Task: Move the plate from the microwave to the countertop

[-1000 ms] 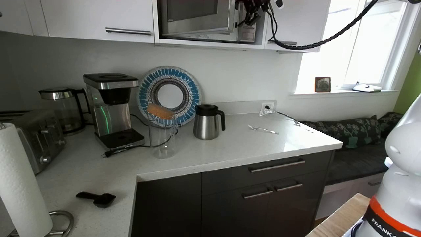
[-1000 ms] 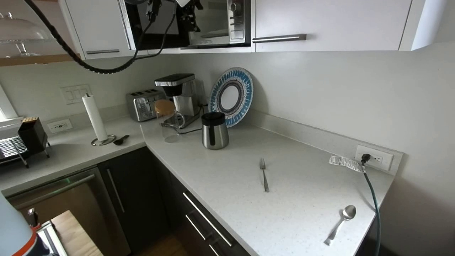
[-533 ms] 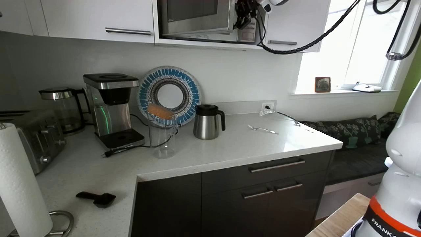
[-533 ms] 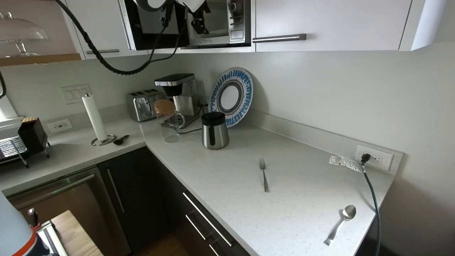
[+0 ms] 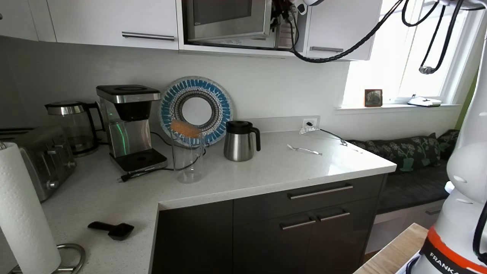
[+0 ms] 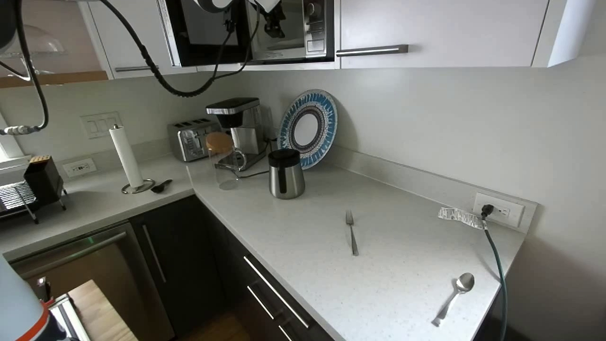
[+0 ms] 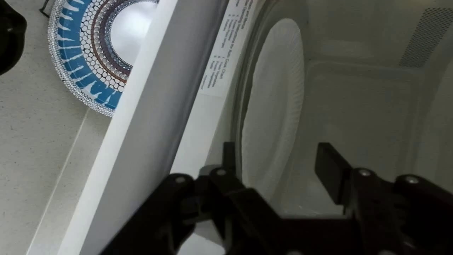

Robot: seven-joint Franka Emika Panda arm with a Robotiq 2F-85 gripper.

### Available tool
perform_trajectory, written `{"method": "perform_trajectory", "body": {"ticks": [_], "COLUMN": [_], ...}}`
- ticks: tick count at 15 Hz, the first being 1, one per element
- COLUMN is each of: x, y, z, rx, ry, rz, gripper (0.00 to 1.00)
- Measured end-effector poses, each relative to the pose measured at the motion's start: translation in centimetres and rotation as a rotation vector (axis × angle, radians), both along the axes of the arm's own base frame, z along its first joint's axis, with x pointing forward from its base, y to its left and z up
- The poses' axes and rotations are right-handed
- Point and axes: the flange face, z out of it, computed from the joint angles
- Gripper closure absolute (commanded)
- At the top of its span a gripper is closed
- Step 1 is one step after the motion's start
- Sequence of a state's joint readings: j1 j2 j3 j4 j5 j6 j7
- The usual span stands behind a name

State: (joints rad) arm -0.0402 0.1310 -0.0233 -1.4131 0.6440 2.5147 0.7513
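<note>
The pincer [image 7: 277, 156] stands spread at the open microwave [image 7: 361, 106], presumably so it can straddle the near rim of the fluted white plate [image 7: 274, 106] lying flat inside, just ahead of it.

Kitchen: coffee maker [image 5: 133, 129], toaster [image 6: 192, 142], microwave [image 5: 230, 23], countertop [image 6: 407, 265].

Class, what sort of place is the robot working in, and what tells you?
Most likely a home kitchen: a microwave among wall cupboards, and a coffee maker and toaster on the countertop.
</note>
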Motion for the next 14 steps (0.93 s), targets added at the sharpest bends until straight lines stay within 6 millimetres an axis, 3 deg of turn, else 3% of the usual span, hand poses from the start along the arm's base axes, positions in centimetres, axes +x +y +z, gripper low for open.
{"method": "perform_trajectory", "body": {"ticks": [6, 14], "x": [1.7, 3.8], "y": [0.0, -0.2], "z": [-0.7, -1.1], "rx": [-0.008, -0.015], "ry": [0.076, 0.095], "rz": [0.07, 0.096], "gripper": [0.39, 0.5]}}
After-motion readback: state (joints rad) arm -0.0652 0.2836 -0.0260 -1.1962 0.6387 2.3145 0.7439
